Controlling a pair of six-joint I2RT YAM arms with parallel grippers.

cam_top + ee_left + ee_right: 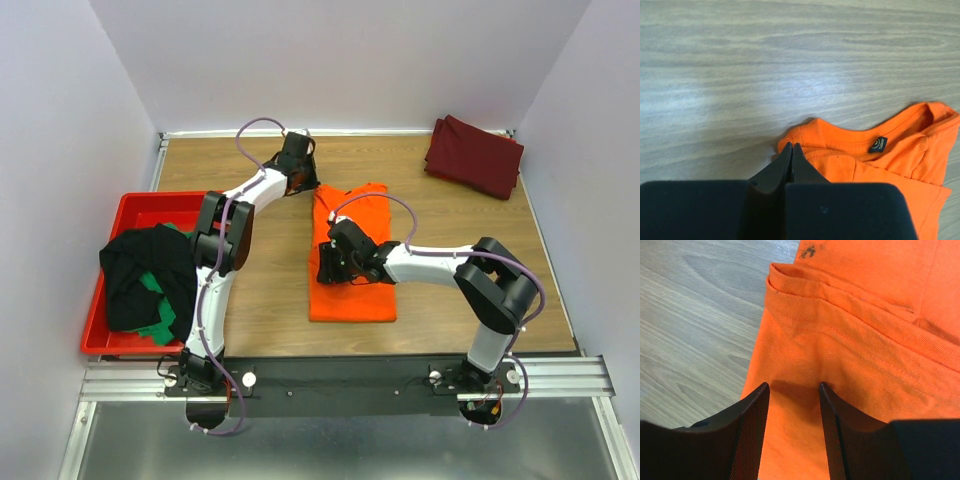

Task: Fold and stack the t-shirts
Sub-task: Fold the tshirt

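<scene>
The bright orange t-shirt (352, 262) lies folded into a long strip in the middle of the table, collar end toward the back. My left gripper (305, 187) is at its back left corner. In the left wrist view the jaws (792, 146) are shut, pinching the shoulder corner of the orange t-shirt (880, 165) beside the collar label. My right gripper (327, 265) sits on the strip's left edge about halfway down. It stands open (793, 385), both fingertips pressed onto the orange cloth (865, 340). A dark maroon t-shirt (475, 155) lies folded at the back right.
A red bin (140, 202) stands at the left table edge, with a black t-shirt (140, 275) draped over its rim and a green one (160, 325) under it. Walls close in the table on the left, back and right.
</scene>
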